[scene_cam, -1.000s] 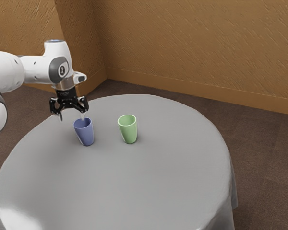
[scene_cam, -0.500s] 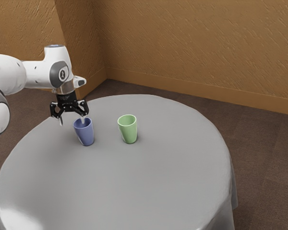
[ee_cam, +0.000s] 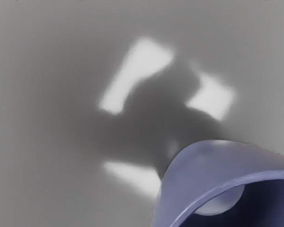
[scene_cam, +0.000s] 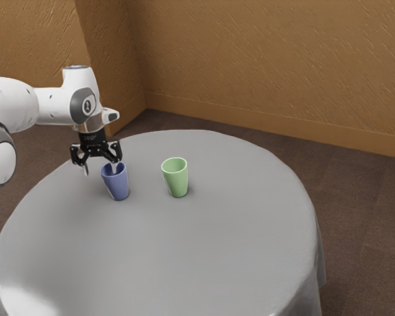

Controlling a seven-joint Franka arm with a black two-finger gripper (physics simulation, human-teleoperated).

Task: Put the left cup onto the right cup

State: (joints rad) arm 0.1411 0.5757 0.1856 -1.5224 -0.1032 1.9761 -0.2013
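Blue cup (scene_cam: 116, 182) upright; gripper (scene_cam: 100, 165) apart, seemingly straddling its rim to pinch wall; green cup (scene_cam: 175, 176) stands beside.

Tan textured walls (scene_cam: 250, 52) meet a dark, perhaps carpeted floor (scene_cam: 362, 217) around a round grey-clothed table (scene_cam: 217, 257).

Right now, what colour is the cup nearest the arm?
The cup is bluish purple, clearest in the exterior view.
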